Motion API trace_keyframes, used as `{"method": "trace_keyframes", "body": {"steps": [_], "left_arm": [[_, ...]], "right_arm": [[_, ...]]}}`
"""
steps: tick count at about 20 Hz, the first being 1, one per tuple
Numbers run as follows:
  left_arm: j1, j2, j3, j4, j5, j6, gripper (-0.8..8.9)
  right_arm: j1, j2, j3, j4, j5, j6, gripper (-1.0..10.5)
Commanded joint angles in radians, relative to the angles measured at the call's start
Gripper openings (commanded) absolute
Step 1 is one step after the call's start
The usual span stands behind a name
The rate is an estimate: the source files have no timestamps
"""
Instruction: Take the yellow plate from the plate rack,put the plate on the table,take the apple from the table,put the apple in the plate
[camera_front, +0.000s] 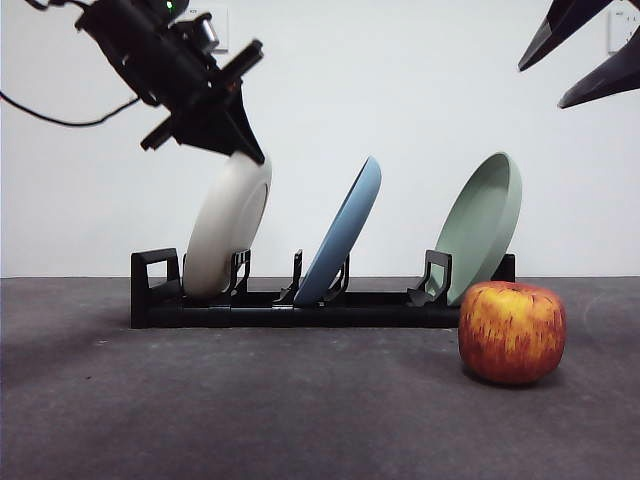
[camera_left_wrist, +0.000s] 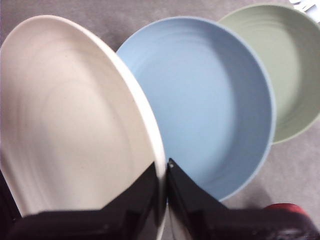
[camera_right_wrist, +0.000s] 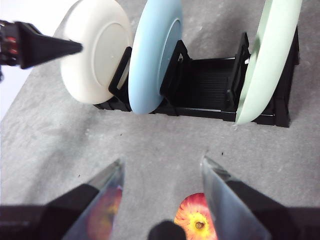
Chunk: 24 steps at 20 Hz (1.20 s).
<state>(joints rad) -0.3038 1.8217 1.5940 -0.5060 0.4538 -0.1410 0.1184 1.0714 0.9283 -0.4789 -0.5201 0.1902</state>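
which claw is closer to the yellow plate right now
Left. The left claw is clamped on the yellow plate at its top rim, in the plate rack. The right claw hangs open, apart from it, above the apple.

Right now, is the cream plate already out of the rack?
No. The yellow plate still leans in the plate rack, with the left hand pinching its rim.

At upper left of the frame the left gripper (camera_front: 248, 150) pinches the top rim of the yellow plate (camera_front: 226, 225), which leans in the plate rack (camera_front: 300, 305) beside the blue plate (camera_front: 343, 232) and green plate (camera_front: 484, 222); the apple (camera_front: 512, 332) sits lower right on the table (camera_front: 250, 400)
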Motion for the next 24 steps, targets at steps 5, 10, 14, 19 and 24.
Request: {"method": "trace_keyframes", "body": {"steps": [5, 10, 14, 19, 24], "left_arm": [[-0.062, -0.154, 0.174, -0.229, 0.025, 0.105, -0.09], [-0.195, -0.331, 0.214, -0.499, -0.046, 0.244, -0.09], [-0.393, -0.416, 0.213, -0.694, -0.312, 0.277, -0.09], [-0.694, -0.417, 0.121, -0.706, -0.586, 0.183, -0.09], [-0.834, -0.412, -0.174, -0.494, -0.688, 0.082, -0.09]], "right_arm": [[0.002, 0.002, 0.006, 0.000, 0.003, -0.009, 2.6], [0.002, 0.002, 0.006, 0.000, 0.003, -0.009, 2.6], [0.002, 0.002, 0.006, 0.000, 0.003, -0.009, 2.6], [0.002, 0.002, 0.006, -0.001, 0.003, -0.009, 2.6], [0.000, 0.002, 0.006, 0.000, 0.003, -0.009, 2.6]]}}
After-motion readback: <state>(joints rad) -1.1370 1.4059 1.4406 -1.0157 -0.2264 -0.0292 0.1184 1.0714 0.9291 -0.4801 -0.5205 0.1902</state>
